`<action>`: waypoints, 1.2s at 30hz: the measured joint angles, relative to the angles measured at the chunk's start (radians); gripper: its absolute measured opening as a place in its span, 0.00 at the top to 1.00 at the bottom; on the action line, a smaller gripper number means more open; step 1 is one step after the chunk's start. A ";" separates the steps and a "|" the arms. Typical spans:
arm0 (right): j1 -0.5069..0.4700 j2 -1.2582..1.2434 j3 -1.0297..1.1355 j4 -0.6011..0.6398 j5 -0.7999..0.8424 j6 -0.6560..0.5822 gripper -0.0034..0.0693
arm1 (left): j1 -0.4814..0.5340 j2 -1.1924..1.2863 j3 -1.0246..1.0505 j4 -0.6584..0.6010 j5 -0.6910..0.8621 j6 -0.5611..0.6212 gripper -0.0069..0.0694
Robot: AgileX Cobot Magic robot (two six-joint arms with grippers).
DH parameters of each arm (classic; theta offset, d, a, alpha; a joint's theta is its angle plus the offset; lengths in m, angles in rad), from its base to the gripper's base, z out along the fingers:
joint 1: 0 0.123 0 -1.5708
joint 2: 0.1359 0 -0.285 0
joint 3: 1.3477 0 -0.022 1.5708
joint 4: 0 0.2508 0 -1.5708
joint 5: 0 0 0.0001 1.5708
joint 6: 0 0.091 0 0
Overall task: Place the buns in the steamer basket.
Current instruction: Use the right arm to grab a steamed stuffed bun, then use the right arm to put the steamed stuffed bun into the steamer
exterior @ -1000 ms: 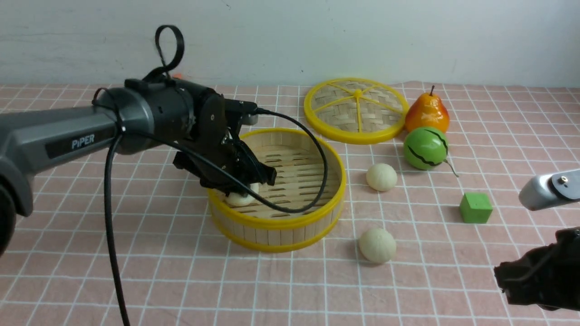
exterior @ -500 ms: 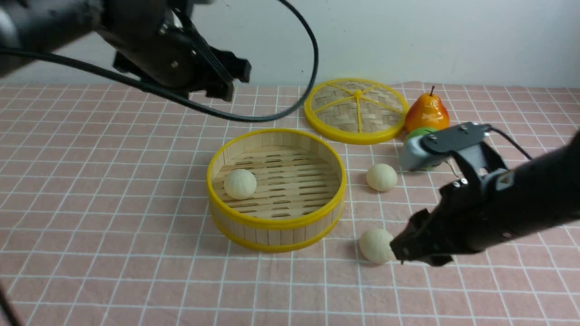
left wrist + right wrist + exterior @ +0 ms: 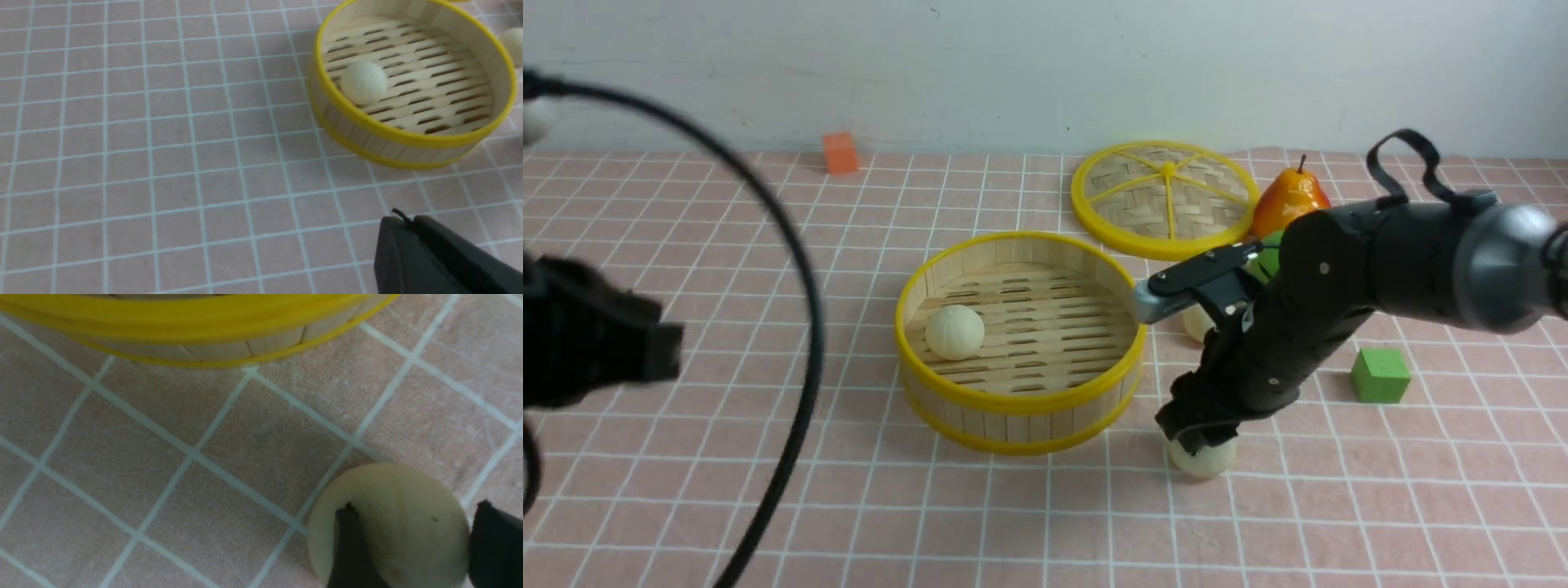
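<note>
The steamer basket [image 3: 1021, 400] stands mid-table with one bun [image 3: 955, 331] inside on its left; both also show in the left wrist view, basket [image 3: 408, 136] and bun [image 3: 363, 82]. My right gripper [image 3: 1196, 437] is down on the near bun [image 3: 1205, 464], just right of the basket's front. In the right wrist view its open fingers [image 3: 416, 539] straddle that bun [image 3: 404, 506], which rests on the cloth. A third bun [image 3: 1194, 322] is partly hidden behind the right arm. My left gripper [image 3: 402, 222] is shut, empty, and off to the left of the basket.
The flat woven lid [image 3: 1166, 196] lies behind the basket. A pear [image 3: 1290, 204] and a mostly hidden green melon ball [image 3: 1267, 253] sit right of it. A green cube [image 3: 1379, 375] is at the right, an orange cube [image 3: 840, 153] at the back. The left arm's cable [image 3: 800, 286] loops in front.
My left arm let go of the bun in the basket and drew back to the left. My right arm swung in from the right and came down over the near bun.
</note>
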 joint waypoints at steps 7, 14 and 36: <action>0.001 0.014 -0.112 -0.072 0.155 0.000 0.91 | 0.000 -0.249 0.235 0.172 0.023 -0.167 0.93; 0.047 -0.001 -0.420 -0.082 0.259 -0.003 0.93 | 0.000 -0.312 0.393 0.192 -0.029 -0.264 0.93; 0.174 0.312 -0.839 -0.188 0.226 0.068 0.09 | 0.000 -0.312 0.404 0.192 -0.147 -0.275 0.93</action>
